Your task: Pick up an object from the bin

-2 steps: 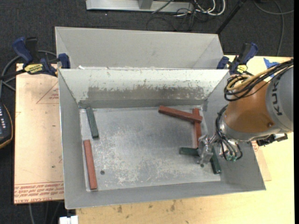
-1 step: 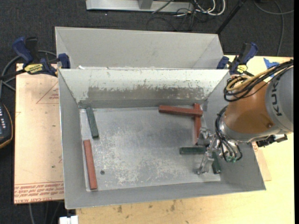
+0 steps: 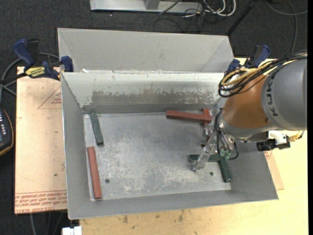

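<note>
Claw (image 3: 199, 163) sits low in grey metal bin (image 3: 146, 180), beside dark green flat bar (image 3: 225, 173) partly hidden by arm (image 3: 244, 109); claw state indiscernible.

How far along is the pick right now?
Done: the gripper is low over the bin floor at the view's right, beside a dark green bar. In hand: nothing visibly held. Left: the grasp and lift; that bar, the back red bar, the left green bar and the left red bar all lie on the floor.
</note>
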